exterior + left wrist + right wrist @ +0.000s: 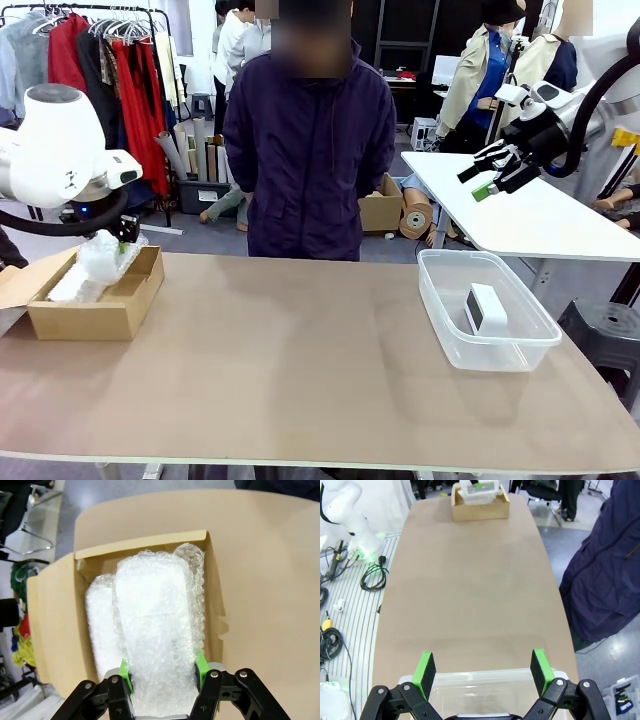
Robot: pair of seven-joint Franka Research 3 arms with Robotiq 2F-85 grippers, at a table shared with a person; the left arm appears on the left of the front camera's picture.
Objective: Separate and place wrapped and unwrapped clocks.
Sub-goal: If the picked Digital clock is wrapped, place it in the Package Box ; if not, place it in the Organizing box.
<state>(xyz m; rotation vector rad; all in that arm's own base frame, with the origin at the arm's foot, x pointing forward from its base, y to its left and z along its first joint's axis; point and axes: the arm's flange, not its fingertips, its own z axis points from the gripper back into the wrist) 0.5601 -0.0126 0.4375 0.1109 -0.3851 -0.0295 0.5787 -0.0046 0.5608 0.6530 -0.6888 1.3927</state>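
The left gripper [162, 672] is clamped on a white block wrapped in clear bubble wrap [157, 630], its green pads [200, 665] pressing the two long sides of the bundle. It holds that bundle over an open brown cardboard box [55, 625], and a second bubble-wrapped white block [100, 625] lies in the box just beside and below it. In the front view the box [100, 300] sits near the left end of the tan tabletop [300, 370] with the wrap [100, 255] rising above its rim. The right gripper [482, 667] hangs with its fingers spread wide and nothing between them, raised above a clear plastic tub [485, 350] near the table's right end. A bare white rectangular clock with a dark screen [486, 308] stands on its edge inside that tub. A person in a dark purple jacket [310, 150] stands at the far side.
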